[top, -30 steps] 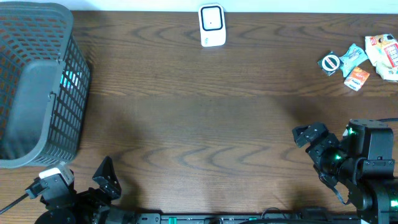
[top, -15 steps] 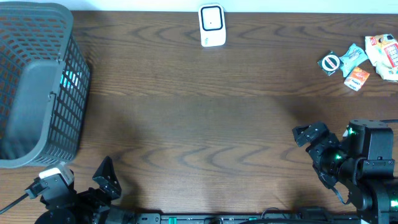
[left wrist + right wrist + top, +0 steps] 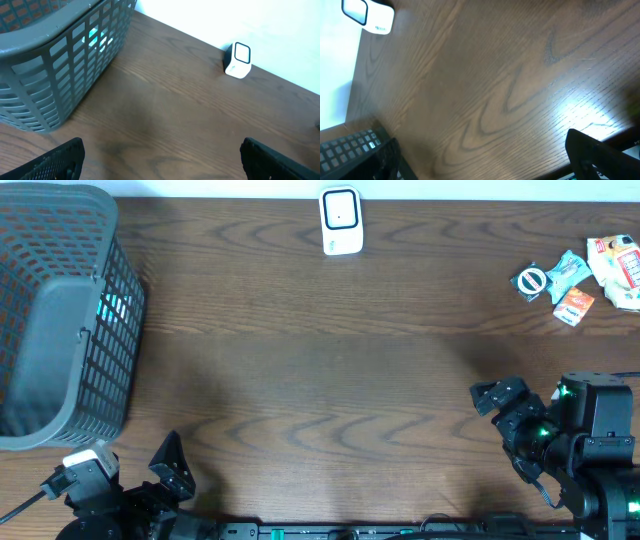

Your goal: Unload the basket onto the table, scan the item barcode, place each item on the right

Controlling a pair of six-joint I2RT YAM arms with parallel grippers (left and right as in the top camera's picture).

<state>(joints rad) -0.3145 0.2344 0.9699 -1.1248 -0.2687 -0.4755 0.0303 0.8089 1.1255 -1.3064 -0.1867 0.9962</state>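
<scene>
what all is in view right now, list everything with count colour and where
table: one, brown wood, under everything
basket: one, grey, left side
scanner: one, white, far edge, middle
round item: one, white and black, far right
teal packet: one, beside the round item
orange packet: one, just nearer than those
white packet: one, white with red, far right corner
left pincer: one, black, open, near left
right pincer: one, black, open, near right

On the table (image 3: 320,360): basket (image 3: 60,310) left, scanner (image 3: 340,222) far centre, packets (image 3: 572,272) far right.
</scene>
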